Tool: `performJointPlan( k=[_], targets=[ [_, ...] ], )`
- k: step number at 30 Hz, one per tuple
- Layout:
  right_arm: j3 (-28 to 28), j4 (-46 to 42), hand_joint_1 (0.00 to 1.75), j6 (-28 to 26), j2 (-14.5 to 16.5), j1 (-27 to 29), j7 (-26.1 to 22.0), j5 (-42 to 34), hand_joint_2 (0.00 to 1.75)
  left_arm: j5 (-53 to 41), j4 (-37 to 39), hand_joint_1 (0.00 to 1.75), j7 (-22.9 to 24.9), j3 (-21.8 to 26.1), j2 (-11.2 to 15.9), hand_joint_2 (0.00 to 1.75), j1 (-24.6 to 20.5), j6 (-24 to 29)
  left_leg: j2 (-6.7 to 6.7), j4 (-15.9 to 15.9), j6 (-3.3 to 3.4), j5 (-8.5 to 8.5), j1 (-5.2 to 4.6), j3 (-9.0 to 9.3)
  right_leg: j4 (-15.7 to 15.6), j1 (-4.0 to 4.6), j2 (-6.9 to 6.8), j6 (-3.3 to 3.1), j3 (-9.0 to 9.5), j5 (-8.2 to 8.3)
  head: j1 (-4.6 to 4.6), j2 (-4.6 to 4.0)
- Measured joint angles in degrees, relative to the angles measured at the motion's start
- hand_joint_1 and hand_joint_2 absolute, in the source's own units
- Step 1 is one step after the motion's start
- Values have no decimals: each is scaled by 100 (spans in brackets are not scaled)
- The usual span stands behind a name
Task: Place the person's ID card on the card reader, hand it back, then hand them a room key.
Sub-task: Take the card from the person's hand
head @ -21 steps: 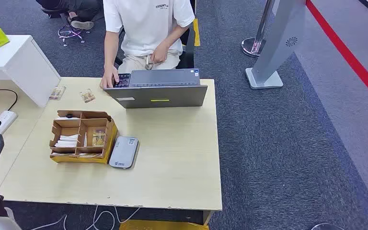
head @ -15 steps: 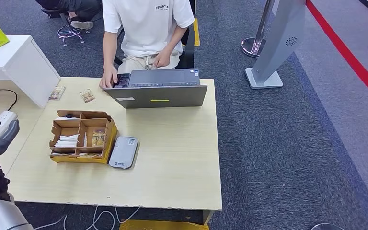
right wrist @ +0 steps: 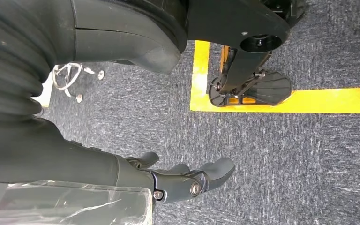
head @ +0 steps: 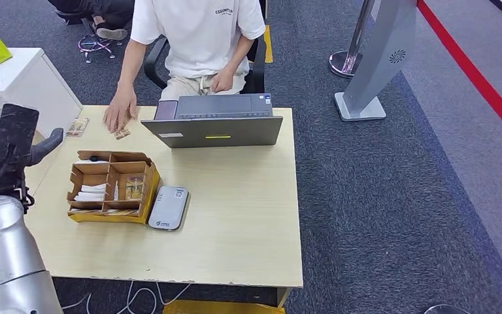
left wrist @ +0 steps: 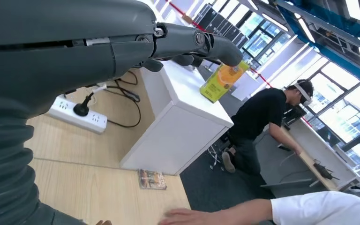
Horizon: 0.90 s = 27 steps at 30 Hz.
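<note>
- Left hand [head: 14, 140] is raised at the tabletop's [head: 235, 222] near-left side, fingers apart and holding nothing; in the left wrist view its fingers [left wrist: 201, 44] reach out straight with nothing between them.
- Right hand [right wrist: 183, 180] hangs over dark carpet by a yellow floor stripe [right wrist: 281, 101], fingers loosely extended and apart, with nothing in it.
- ID card [head: 121, 133] lies flat on the tabletop, ahead and to the right of the left hand, well apart from it, under the fingertips of the person's hand [head: 119, 111].
- Second small card [head: 78, 126] lies just ahead of the left hand, beside the white cabinet [head: 29, 85].
- Card reader [head: 168, 207], grey and flat, sits to the right of the left hand, touching the cardboard organiser box [head: 111, 186].
- Organiser box stands between the left hand and the reader; white cards sit in its compartments, but I cannot tell which is a room key.
- Laptop [head: 216, 123] is open beyond the box, facing the person.
</note>
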Motion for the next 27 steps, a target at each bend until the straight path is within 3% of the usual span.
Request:
performJointPlan(
  k=[9,15,23,27],
  targets=[
    [0,2,0,28,-1,-12,10,60,175,-315,68,0,171,-286,80,175,-119,131,1,0,0,0,0,0,0,0,1,-1,-1,1,0,0],
    [-42,15,0,163,-30,-54,54,328,175,-1982,539,0,1050,-1754,461,175,-757,855,3,2,0,0,0,-1,0,0,4,-1,-2,3,-1,0],
    [-212,28,0,303,-70,-52,55,354,175,-3076,981,0,1597,-2649,647,175,-1205,1372,4,3,0,1,0,-1,1,0,5,0,-2,5,-1,0],
    [-291,34,0,373,-92,-50,55,369,175,-3590,1185,175,1830,-3009,696,175,-1395,1600,4,4,3,3,0,-3,1,0,5,2,-4,6,1,0]
  ],
)
